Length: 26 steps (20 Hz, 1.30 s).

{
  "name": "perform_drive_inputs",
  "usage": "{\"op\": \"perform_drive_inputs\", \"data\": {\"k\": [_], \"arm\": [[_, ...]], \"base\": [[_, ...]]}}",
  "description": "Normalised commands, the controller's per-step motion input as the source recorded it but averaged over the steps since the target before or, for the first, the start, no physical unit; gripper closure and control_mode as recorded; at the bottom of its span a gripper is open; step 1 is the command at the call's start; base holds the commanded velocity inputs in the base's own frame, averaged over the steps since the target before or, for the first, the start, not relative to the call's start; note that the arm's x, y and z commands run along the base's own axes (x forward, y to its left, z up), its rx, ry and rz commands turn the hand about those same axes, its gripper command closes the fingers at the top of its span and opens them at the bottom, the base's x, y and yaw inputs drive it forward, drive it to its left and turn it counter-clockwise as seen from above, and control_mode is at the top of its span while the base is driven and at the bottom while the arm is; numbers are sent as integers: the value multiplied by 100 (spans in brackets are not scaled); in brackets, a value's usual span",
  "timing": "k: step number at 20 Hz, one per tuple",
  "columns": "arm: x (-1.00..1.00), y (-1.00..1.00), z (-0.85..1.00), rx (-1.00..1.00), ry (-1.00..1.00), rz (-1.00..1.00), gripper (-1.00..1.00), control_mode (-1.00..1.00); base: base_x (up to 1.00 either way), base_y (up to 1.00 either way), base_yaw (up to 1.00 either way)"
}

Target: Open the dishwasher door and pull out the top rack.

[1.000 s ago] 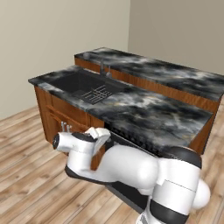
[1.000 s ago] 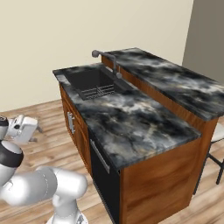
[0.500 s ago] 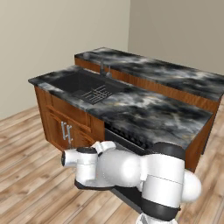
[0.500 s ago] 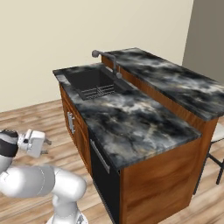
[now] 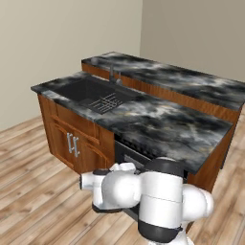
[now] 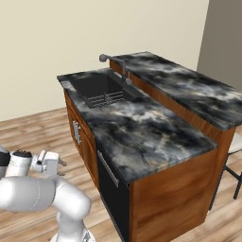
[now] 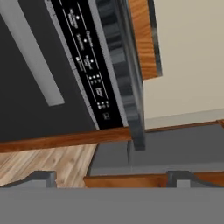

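hand view: the dishwasher door [image 7: 26,105], closed under the marbled surface [image 6: 142,132], lies ahead of the end effector [image 7: 111,177], whose fingers stand spread and hold nothing. its silver bar handle [image 7: 33,54] runs slantwise across the frame, up and to the left of the fingertips, not yet between them.

The dishwasher door [image 7: 26,109] stood shut, its silver bar handle [image 7: 33,52] running slantwise, a control strip [image 7: 87,61] with white marks beside the marbled counter edge [image 7: 124,78], brown cabinet wood [image 7: 144,35] beyond, plank floor [image 7: 48,164] below, finger tips [image 7: 43,178] spread wide.
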Motion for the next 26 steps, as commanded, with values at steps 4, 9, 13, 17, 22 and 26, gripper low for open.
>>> {"op": "perform_drive_inputs", "data": {"k": [4, 9, 13, 17, 22, 26], "arm": [[0, -25, -25, -11, 0, -9, -100, -100], [0, -33, -22, -10, 0, -4, -100, -100], [0, -32, -14, -11, -1, 0, -100, -100], [0, -35, -4, -12, -1, 0, -100, -100], [2, -26, -1, -11, -1, 0, -100, -100], [9, -25, 0, -7, 0, 0, -100, -100]], "base": [[0, 0, 0], [0, 0, 0], [0, 0, 0], [0, 0, 0], [0, 0, 0], [0, 0, 0]]}}
